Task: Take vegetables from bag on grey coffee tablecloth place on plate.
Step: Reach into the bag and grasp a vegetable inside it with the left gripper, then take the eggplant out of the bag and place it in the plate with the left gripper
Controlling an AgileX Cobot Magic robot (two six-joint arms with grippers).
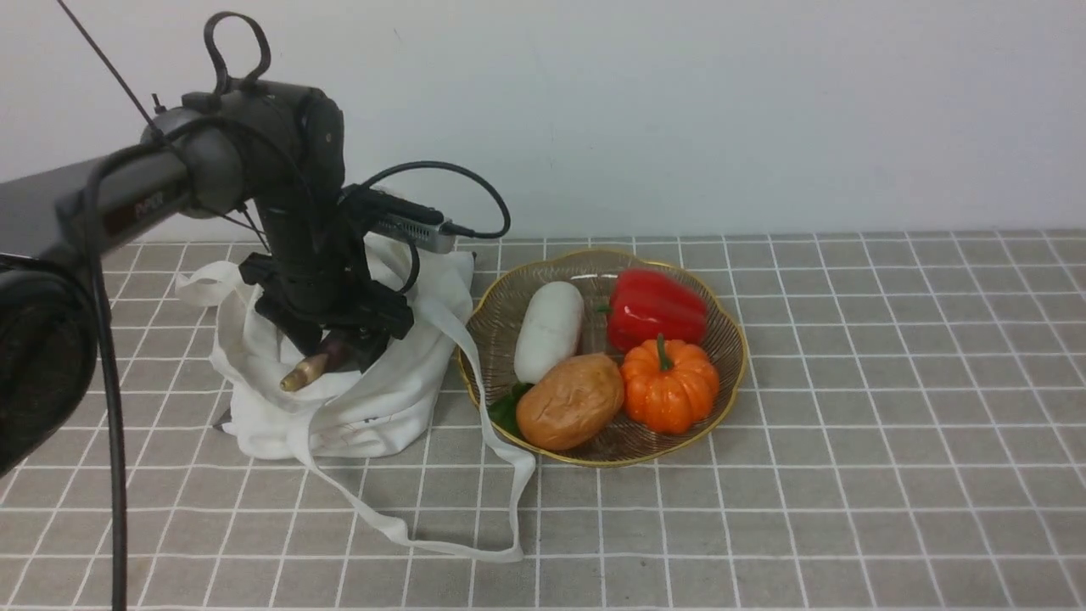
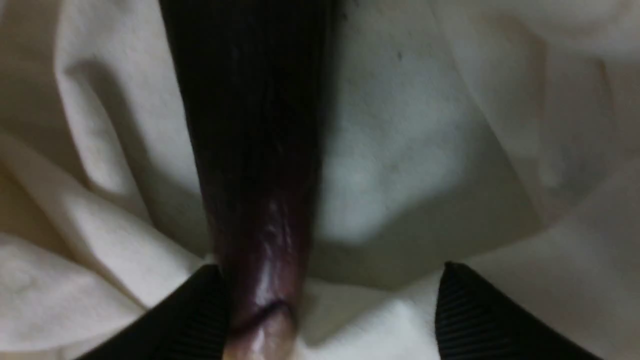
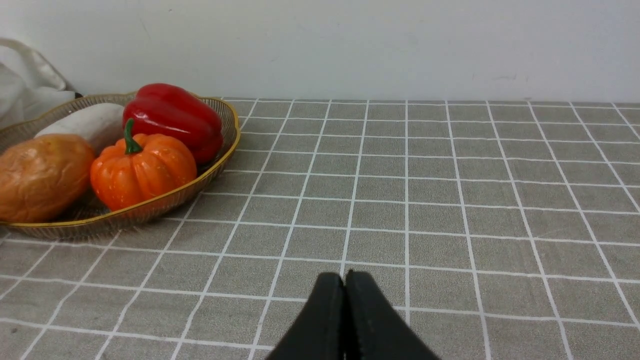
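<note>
The dark purple eggplant lies in the mouth of the off-white bag, its tan stem end poking out toward the front. My left gripper is down in the bag with its jaws open on either side of the eggplant. In the left wrist view the eggplant rests against one finger, with a wide gap to the other over the bag cloth. The gold-rimmed plate stands to the right of the bag on the grid tablecloth. My right gripper is shut and empty, low over the tablecloth.
The plate holds a white radish, a red pepper, an orange pumpkin and a brown potato. A long bag strap trails over the cloth in front of the plate. A white wall stands behind.
</note>
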